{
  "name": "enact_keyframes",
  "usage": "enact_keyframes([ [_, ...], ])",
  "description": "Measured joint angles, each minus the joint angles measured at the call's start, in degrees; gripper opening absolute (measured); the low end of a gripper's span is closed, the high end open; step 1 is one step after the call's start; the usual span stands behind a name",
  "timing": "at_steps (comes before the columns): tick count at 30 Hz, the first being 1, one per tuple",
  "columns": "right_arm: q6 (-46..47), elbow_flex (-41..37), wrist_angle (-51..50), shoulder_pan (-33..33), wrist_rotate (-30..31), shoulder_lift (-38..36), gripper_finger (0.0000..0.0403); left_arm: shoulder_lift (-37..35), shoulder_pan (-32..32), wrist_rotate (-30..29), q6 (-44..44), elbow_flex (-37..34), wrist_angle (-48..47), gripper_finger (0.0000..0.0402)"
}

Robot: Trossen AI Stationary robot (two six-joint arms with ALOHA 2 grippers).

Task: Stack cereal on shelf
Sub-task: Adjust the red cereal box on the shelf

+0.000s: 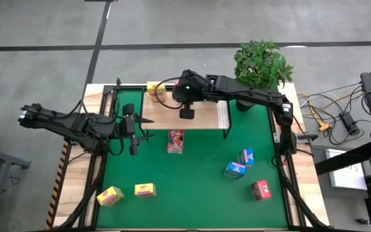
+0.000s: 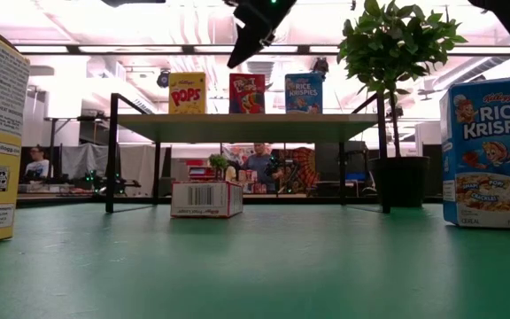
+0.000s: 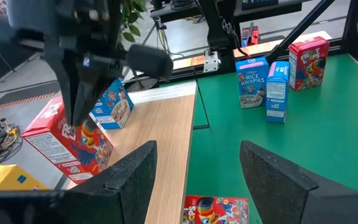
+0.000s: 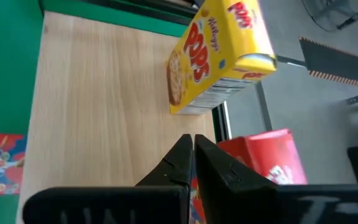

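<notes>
— 3 boxes stand upright on the shelf [image 1: 189, 115] in the low view, faces out: yellow Pops box [image 2: 187, 93], red box [image 2: 247, 93], blue Rice Krispies box [image 2: 304, 93]. We'd say they sit along 1 edge to leave board free.

— And our grippers?

— The right gripper [image 4: 193, 157] hangs over the shelf beside the red box, fingers clenched on nothing. The left gripper [image 3: 197, 171] waits near the shelf's left end, fingers spread and empty.

— What's left?

— 6 boxes on the green mat [image 1: 192, 187]: the flat red box [image 1: 176, 141] just before the shelf, 2 yellow boxes [image 1: 127, 193] front-left, 2 blue boxes [image 1: 240, 164] and another red box [image 1: 261, 189] to the right. Open mat lies between them, so we judge approaches easy.
</notes>
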Motion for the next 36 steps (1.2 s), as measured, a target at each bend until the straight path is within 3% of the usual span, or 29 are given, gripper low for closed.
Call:
enact_keyframes([
  [11,-2.54,0.00,1.77,-0.51,3.47,3.13,0.0009,0.08,0.00,0.00,0.24,0.00,-0.15,0.0213],
  [36,-4.47,0.00,4.33,-1.92,4.51,4.05,0.0009,0.09,0.00,0.00,0.44,0.00,-0.13,0.0213],
])
